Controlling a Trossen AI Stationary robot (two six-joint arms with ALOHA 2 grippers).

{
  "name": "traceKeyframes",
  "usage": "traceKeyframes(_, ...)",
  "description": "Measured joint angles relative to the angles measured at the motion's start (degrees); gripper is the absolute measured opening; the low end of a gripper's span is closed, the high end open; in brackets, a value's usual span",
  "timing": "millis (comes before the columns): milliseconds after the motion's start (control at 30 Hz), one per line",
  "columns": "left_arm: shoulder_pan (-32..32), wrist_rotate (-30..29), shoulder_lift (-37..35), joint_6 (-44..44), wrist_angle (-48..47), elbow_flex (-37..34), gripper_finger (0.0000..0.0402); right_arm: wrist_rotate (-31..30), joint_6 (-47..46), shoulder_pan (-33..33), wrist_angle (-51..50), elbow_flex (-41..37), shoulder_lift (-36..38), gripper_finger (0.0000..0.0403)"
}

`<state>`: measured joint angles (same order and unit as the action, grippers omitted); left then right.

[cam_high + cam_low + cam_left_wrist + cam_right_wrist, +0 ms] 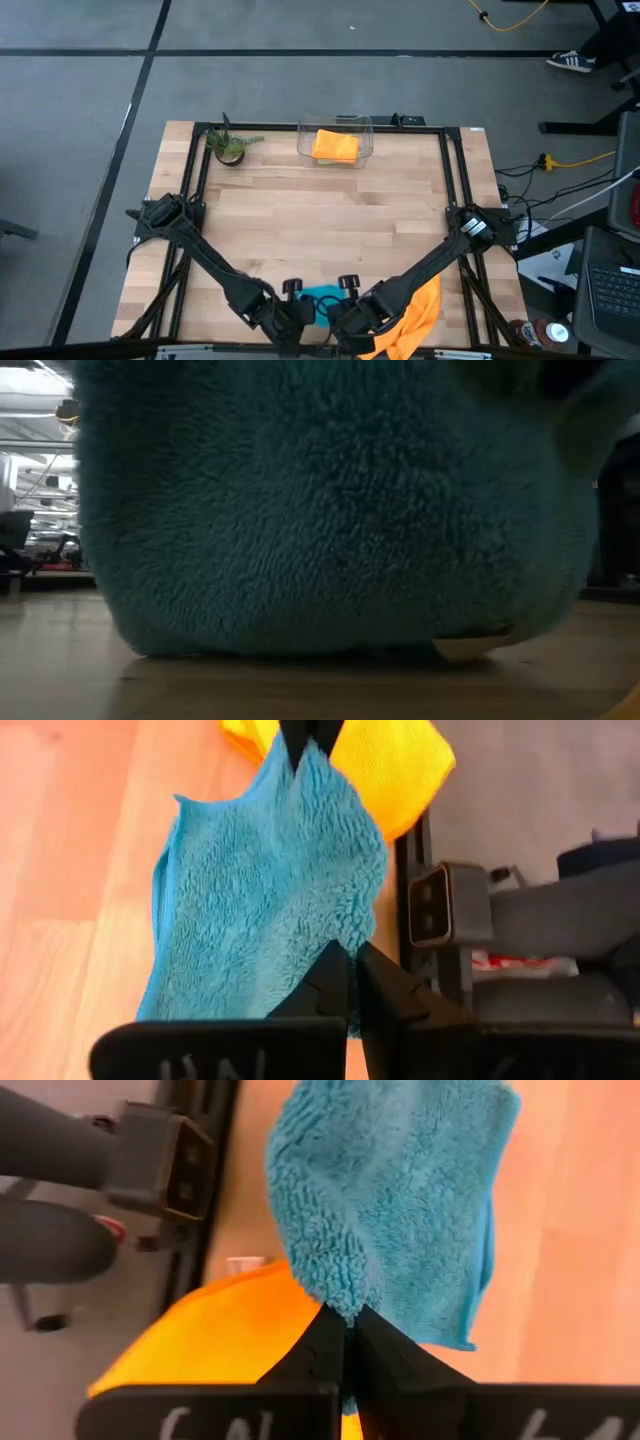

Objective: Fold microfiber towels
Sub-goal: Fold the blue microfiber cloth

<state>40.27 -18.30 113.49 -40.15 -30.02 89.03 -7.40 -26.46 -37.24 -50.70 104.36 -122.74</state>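
Teal towel [322, 296] held up at the table's [330, 215] near edge, its lower hem touching the wood. Left gripper [352, 970] and right gripper [350, 1323] each pinch one upper corner, fingers closed on the cloth. Orange towel [415, 320] lies at the near right edge; another orange towel [335, 146] sits in the bin [366, 130] at the far edge.

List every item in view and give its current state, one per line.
Teal towel: held up off the table by two corners, hanging between both grippers.
Left gripper: shut on one teal towel corner.
Right gripper: shut on another corner.
Loose orange towel: crumpled, draped at the table's near edge.
Clear bin: upright, holding a folded orange towel.
Small plant: upright.
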Motion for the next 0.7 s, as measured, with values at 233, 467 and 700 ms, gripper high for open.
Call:
traceKeyframes(233,0.3,2.8,0.0,-1.8,-0.1,0.0,0.0,5.9,1.4,0.0,0.2,0.0,0.0,0.0009)
traceKeyframes(467,0.5,5.2,0.0,-1.8,2.7,0.0,0.0,9.5,2.8,-0.1,1.6,0.0,0.0,0.001)
traceKeyframes(700,0.5,4.0,0.0,-1.7,3.1,0.1,0.0,9.5,4.2,-0.1,3.6,0.0,0.0,0.001)
